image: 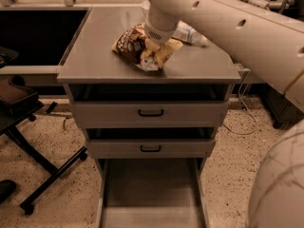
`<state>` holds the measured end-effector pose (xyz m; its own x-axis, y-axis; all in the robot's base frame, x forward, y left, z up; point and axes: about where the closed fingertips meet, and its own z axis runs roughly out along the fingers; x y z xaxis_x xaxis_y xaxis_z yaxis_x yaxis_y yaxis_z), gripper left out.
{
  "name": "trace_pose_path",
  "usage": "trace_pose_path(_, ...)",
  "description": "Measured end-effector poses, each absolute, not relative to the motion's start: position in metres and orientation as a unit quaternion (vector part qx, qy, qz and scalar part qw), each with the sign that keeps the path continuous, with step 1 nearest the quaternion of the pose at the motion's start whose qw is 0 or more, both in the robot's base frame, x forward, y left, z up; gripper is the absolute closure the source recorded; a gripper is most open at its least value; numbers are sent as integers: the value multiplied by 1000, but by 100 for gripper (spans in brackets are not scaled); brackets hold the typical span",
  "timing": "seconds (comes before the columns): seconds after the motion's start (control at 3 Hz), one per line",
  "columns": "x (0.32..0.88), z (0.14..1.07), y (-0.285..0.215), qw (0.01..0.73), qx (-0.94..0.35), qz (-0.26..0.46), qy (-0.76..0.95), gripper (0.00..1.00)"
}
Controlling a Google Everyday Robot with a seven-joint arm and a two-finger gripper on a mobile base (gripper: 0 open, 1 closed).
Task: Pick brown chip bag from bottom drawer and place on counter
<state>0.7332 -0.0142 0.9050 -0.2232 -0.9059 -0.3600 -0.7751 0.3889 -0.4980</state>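
Firmly clasps the brown chip bag [130, 42] in the pincer [153, 53], shut on its crumpled middle, low against the table [95, 56]. Shows a clear bottle [190, 33] just beyond the pincer, the bottom drawer [152, 194] pulled open well below it.

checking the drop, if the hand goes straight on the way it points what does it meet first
The hand points down, gripping the brown chip bag, so the counter right under it comes first; the bag may already touch it, depth is unclear.
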Motion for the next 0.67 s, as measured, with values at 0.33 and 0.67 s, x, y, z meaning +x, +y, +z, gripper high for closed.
trace_pose_path(0.33, 722, 885, -17, 286, -553, -88, 778, 100)
trace_pose_path(0.67, 722, 885, -17, 286, -553, -88, 778, 82)
